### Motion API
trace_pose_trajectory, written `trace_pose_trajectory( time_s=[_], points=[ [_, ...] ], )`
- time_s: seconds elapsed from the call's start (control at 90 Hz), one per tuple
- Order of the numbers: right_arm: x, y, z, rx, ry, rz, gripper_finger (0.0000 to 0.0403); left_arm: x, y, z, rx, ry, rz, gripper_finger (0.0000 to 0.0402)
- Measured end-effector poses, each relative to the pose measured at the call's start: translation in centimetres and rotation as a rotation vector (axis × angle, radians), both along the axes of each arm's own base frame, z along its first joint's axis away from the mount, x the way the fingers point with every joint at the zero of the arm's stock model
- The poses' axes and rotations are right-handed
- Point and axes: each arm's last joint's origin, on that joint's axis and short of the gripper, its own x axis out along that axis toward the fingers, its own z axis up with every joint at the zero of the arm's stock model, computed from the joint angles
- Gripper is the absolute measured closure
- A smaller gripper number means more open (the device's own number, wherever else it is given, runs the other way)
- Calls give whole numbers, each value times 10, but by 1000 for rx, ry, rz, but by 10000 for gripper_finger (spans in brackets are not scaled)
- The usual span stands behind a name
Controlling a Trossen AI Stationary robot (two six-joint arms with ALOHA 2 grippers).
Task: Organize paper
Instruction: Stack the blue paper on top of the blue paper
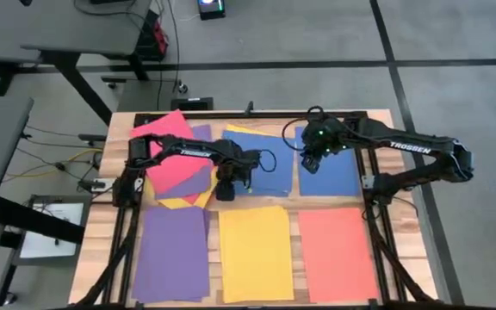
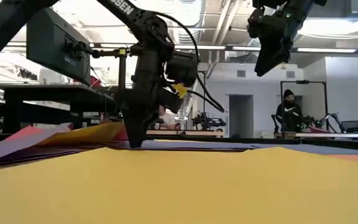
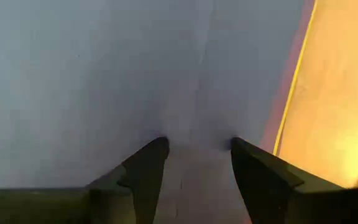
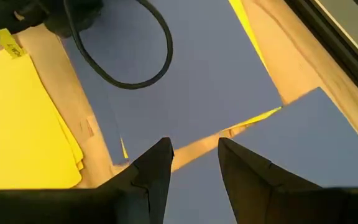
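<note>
Coloured paper covers the table. Along the near edge lie a purple sheet (image 1: 170, 254), a yellow sheet (image 1: 255, 254) and an orange sheet (image 1: 337, 254), each flat. At the far left sits a loose pile (image 1: 177, 164) of red, purple, yellow and orange sheets. Beside it lie a middle blue sheet (image 1: 269, 168) and a right blue sheet (image 1: 330, 172). My left gripper (image 1: 225, 191) points down, open, at the middle blue sheet's near left part. My right gripper (image 1: 311, 162) hangs open, high above the gap between the two blue sheets (image 4: 185, 81). My left gripper comes from above, pointing down, and its two spread fingertips (image 3: 157, 149) stand on the middle blue sheet (image 3: 104, 74) near its near left corner. Nothing is pinched between them. The sheet lies flat under the tips, as the low view (image 2: 133, 144) also shows.
Yellow edges (image 4: 257, 117) peek out from under the middle blue sheet. The left arm's black cable (image 4: 135, 68) loops over that sheet. A metal frame (image 1: 377, 207) borders the table's sides. A person (image 2: 289, 113) stands far off in the room behind.
</note>
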Motion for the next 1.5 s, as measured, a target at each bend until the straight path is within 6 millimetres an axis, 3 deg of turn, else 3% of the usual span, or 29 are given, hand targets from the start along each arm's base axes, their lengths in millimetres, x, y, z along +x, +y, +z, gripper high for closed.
trace_pose_trajectory(
  time_s=[0.211, 0.7, 1.044, 1.167, 1.344, 1.5],
  points=[
    [0, 0, 0, -1, 0, 1, 276, -3, 0, 19, 28, -47, -8, 233],
    [1, 3, 0, -4, -1, 15, 276, 2, 9, 16, 78, -109, -83, 233],
    [1, 5, 0, -1, 2, 20, 276, 2, 8, -12, 50, -73, -88, 236],
    [1, 5, 0, -1, 2, 20, 276, 1, 7, -15, 52, -61, -91, 271],
    [1, 5, 0, -1, 1, 20, 276, 2, 7, -16, 46, -68, -104, 384],
    [1, 5, 0, -1, 1, 19, 276, 4, 7, -8, 47, -72, -101, 399]
  ],
)
